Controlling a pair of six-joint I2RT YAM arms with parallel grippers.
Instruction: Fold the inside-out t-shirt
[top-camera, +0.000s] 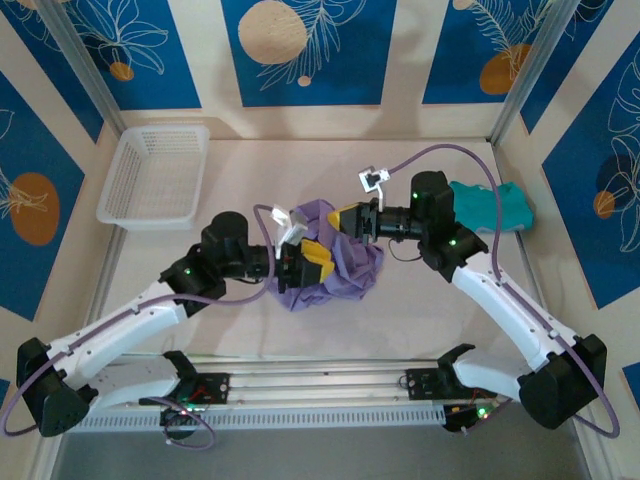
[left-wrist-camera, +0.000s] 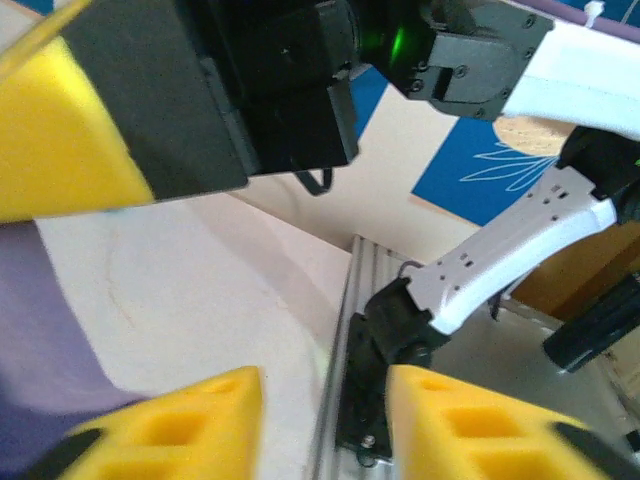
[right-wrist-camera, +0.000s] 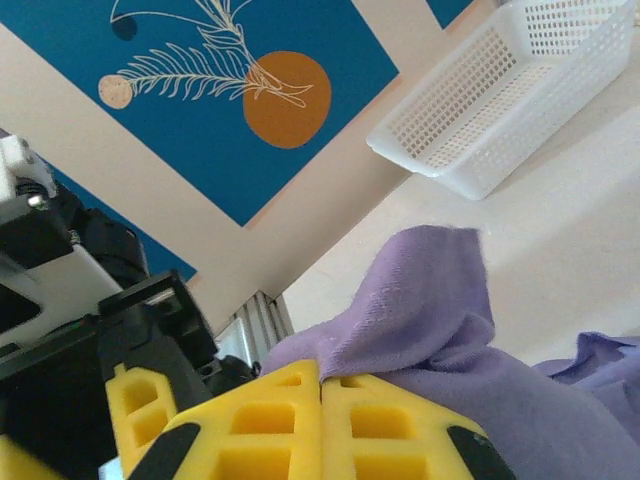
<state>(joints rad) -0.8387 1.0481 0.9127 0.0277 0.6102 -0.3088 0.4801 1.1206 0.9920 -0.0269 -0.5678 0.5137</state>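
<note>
So, we've got the plain lavender short-sleeved t-shirt of thin soft fabric (top-camera: 350, 275) bunched in a heap at the middle of the pale table (top-camera: 250, 325). It sits between the two arms, well apart from the white perforated plastic basket (top-camera: 155, 178) at the far left and the small teal-green garment (top-camera: 495, 205) at the far right.

The right gripper (right-wrist-camera: 321, 390) has its yellow foam fingers pressed flat together with a fold of lavender cloth rising right out of the seam, so we read it as pinching the shirt. The left gripper (left-wrist-camera: 325, 410) is partly open. Bare table and the metal rail (left-wrist-camera: 345, 330) show through the gap, the cloth is just off to one side, and it holds nothing.

Our take: this lump needs opening out before any folding. We'd have the left claw find a second edge, a hem or shoulder well away from the right's pinch. It should grab one layer only, then the two pull apart low over the table so the shirt lies flat.

From overhead we get the whole heap and its neighbours, but can't tell how either claw stands. The right wrist view settles the pinch, and the left wrist view settles the open gap.
</note>
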